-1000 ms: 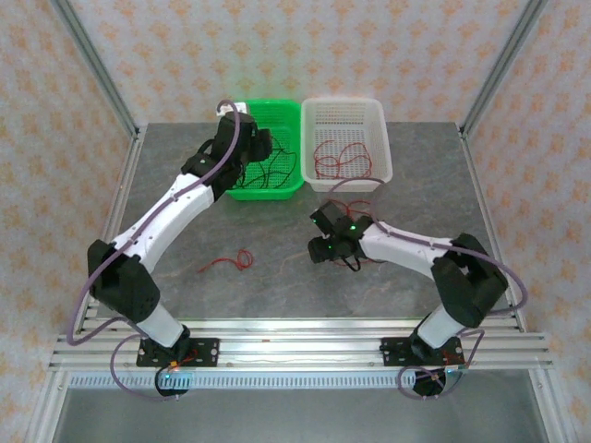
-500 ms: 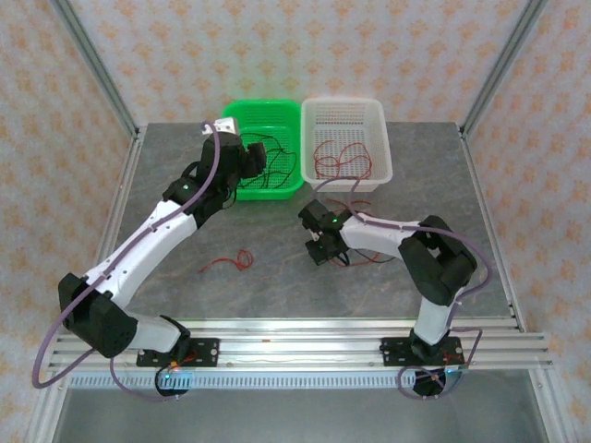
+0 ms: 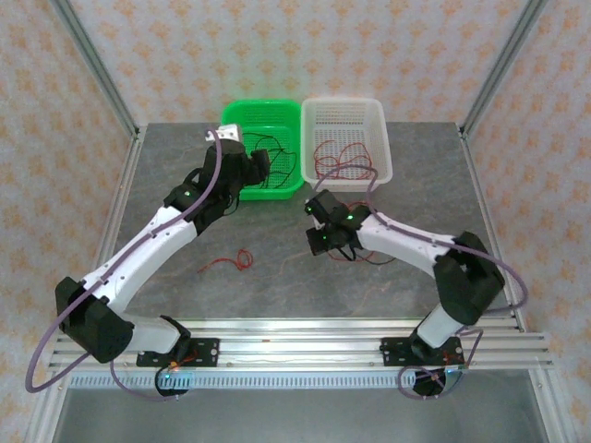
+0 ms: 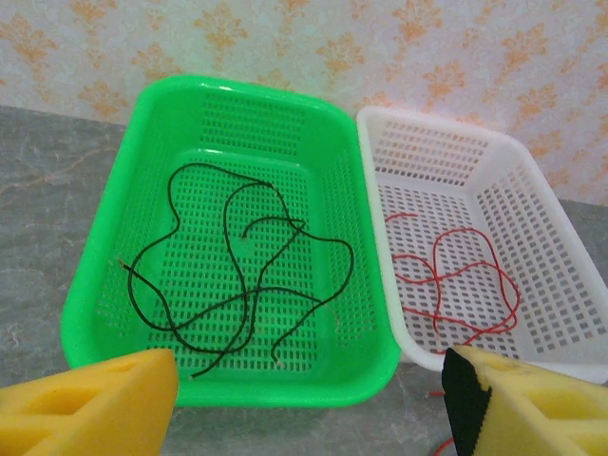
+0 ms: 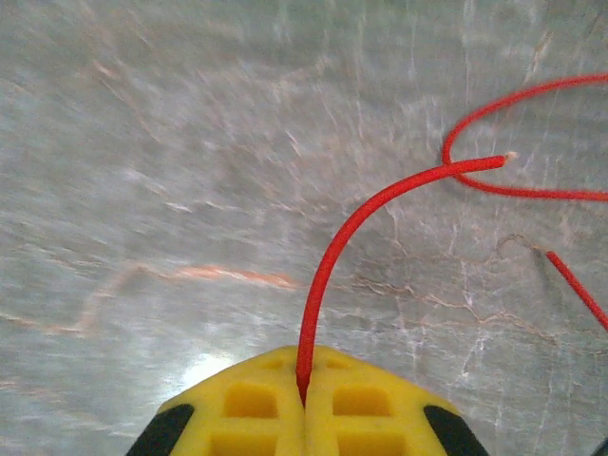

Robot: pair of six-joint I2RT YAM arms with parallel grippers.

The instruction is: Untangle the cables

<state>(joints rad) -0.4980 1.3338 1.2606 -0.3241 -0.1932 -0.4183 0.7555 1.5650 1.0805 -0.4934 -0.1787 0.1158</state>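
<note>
Pinching a red cable (image 5: 332, 249), the right claw (image 5: 304, 385) stands closed; the left claw (image 4: 309, 391) gapes before the green basket (image 4: 237, 85).

The left basket (image 3: 263, 103) and right basket (image 3: 343, 100) stand side by side at the table's (image 3: 277, 286) far edge, each with cables (image 3: 277, 164) in it. A loose cable (image 3: 244, 257) lies before the left basket, toward the near edge.

From above and behind the arm bases (image 3: 175, 351), the overhead camera faces twelve o'clock across the whole bench (image 3: 277, 286), sharing the green basket (image 4: 95, 285) and white basket (image 4: 560, 275) with the nearer left-wrist view; the right-wrist camera hugs the bench.
</note>
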